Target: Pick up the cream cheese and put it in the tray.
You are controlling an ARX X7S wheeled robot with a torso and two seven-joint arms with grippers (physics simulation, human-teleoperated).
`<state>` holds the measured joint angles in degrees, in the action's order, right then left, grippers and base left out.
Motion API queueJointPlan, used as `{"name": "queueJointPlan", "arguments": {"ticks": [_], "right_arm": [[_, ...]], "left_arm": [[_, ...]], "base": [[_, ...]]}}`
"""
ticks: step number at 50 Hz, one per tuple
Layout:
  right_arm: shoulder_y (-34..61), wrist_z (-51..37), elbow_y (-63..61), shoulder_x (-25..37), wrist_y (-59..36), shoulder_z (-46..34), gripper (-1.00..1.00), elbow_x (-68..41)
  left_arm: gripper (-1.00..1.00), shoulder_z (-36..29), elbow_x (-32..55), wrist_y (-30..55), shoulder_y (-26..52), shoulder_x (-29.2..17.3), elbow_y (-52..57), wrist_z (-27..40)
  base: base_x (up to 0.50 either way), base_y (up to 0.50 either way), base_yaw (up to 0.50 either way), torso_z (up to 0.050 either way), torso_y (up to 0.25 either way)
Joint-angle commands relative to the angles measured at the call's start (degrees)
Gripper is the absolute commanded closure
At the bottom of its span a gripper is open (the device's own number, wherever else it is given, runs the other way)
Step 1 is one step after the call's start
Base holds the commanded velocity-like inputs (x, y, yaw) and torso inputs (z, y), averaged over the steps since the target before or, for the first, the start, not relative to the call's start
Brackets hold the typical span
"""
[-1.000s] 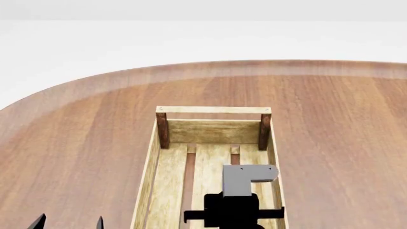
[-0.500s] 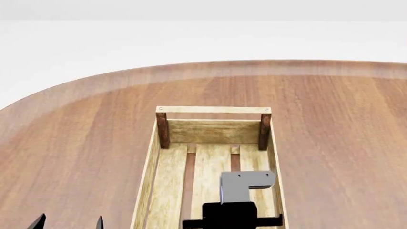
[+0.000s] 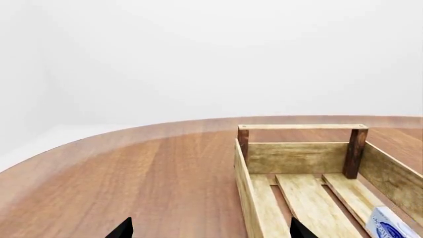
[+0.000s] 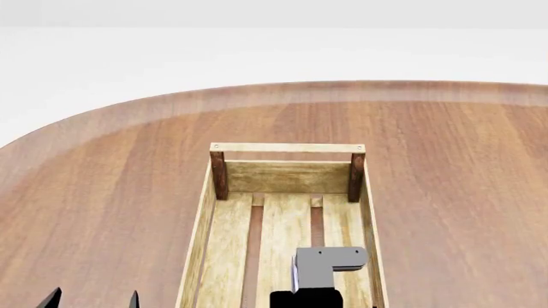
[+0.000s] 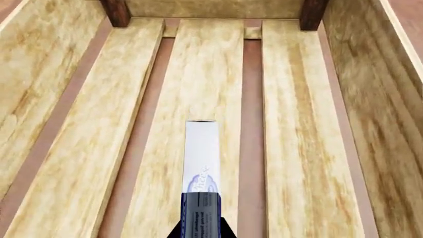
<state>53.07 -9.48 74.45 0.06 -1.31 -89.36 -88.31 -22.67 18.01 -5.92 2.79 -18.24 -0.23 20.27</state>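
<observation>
Right gripper [image 5: 198, 233]: seen at the bottom edge of the right wrist view, closed on the cream cheese, with dark fingertips [image 5: 177, 233] flanking the near end of the box.
Right arm in head view: a grey bracket and black housing [image 4: 321, 276] are shown at the lower centre of the frame, above the crate interior; the jaws themselves are hidden there.
Left gripper [image 4: 92, 300]: two dark fingertips are visible at the lower left of the head view, set apart with a clear gap and nothing between them; both tips also appear along the bottom edge of the left wrist view [image 3: 208, 230].
Cream cheese [image 5: 201, 158]: held edge-on in the lower centre of the right wrist view, extending toward the frame centre over the middle slat; a blue logo is seen near the gripped end. One white corner with blue print is also shown at the lower right of the left wrist view [image 3: 393, 225], inside the crate walls. Contact with the slats cannot be determined.
Tray [image 4: 288, 148]: located at the centre of the head view, running to the bottom edge, with the far rail carried on two dark posts.
Tray floor [image 5: 86, 148]: pale slats separated by brown gaps.
Table [image 4: 102, 179]: brown wood with a rounded far edge, supporting the tray.
</observation>
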Motion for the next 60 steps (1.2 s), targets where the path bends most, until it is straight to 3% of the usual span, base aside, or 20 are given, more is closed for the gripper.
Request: {"name": "queueJointPlan", "arguments": {"ticks": [1, 60], "right_arm": [[-0.41, 0.46, -0.63, -0.05, -1.21, 0.29, 1.0, 1.89], [-1.81, -0.06, -0.81, -0.05, -3.95, 0.5, 1.0, 2.07]], "left_arm": [[-1.0, -0.11, 0.17, 0.02, 0.05, -0.13, 0.08, 0.1], [-1.0, -0.78, 0.61, -0.33, 0.23, -0.52, -0.07, 0.59]], "base": [[0.0, 0.0, 0.0, 0.0, 0.0], [0.0, 0.0, 0.0, 0.0, 0.001]]}}
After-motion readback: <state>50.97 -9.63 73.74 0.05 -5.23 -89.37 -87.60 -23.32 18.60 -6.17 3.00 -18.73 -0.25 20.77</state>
